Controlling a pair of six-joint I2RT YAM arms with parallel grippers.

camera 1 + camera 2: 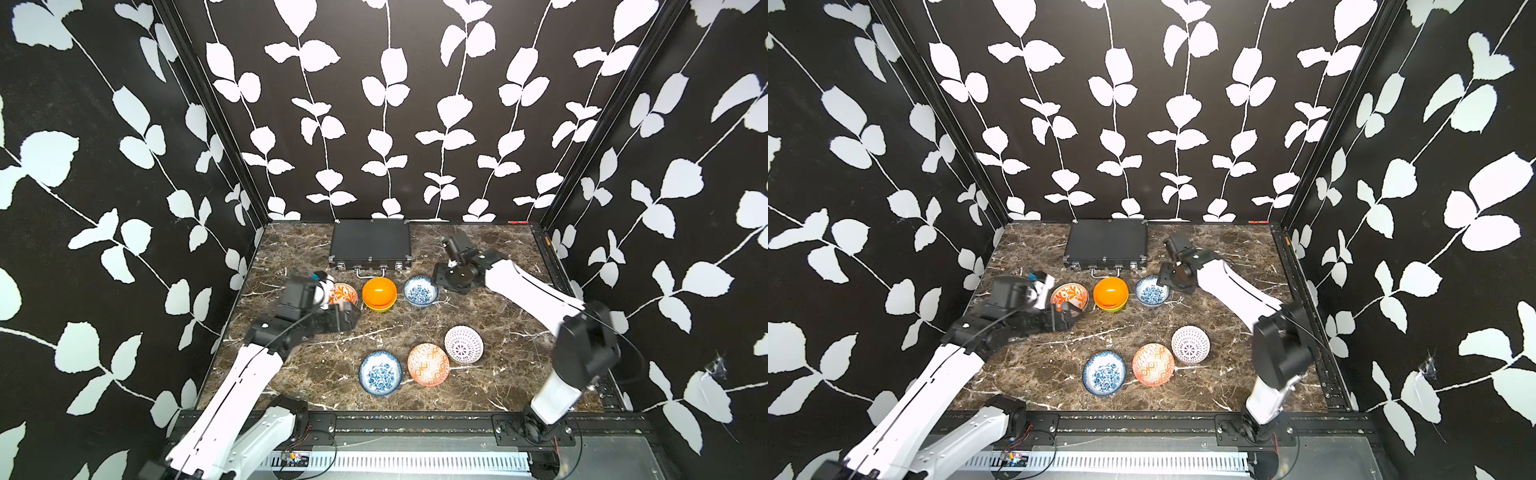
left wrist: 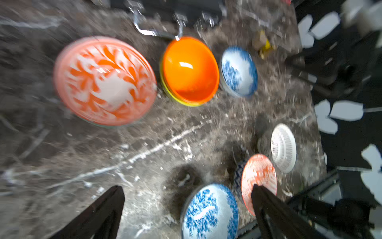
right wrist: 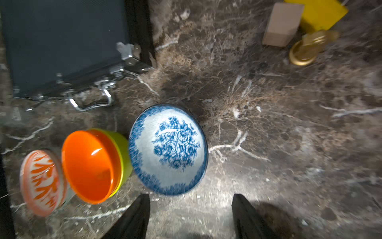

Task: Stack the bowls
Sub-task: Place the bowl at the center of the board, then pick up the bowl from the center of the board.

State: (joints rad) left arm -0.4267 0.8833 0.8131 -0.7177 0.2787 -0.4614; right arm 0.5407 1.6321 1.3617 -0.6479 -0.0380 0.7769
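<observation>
Two grippers, both spread wide, empty. Along the desk's [image 1: 374, 332] back sat: left gripper [image 2: 187, 187] by the orange-leaf bowl [image 1: 1069, 296], orange bowl [image 1: 1110, 291] nested in yellow bowl [image 3: 124, 153], blue-floral bowl [image 3: 168, 150], right gripper [image 3: 191, 196]. Only the right wrist view caught the blocks [image 3: 282, 24].

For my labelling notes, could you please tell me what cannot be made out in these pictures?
- yellow bowl: inside hidden by the orange bowl nested in it, all views.
- blocks: largely hidden by the right arm in both top views.
- orange-leaf bowl: pattern blurred, left wrist view.

At least seven bowls [image 1: 380, 373], one black case [image 1: 370, 241], two blocks [image 3: 282, 24].
</observation>
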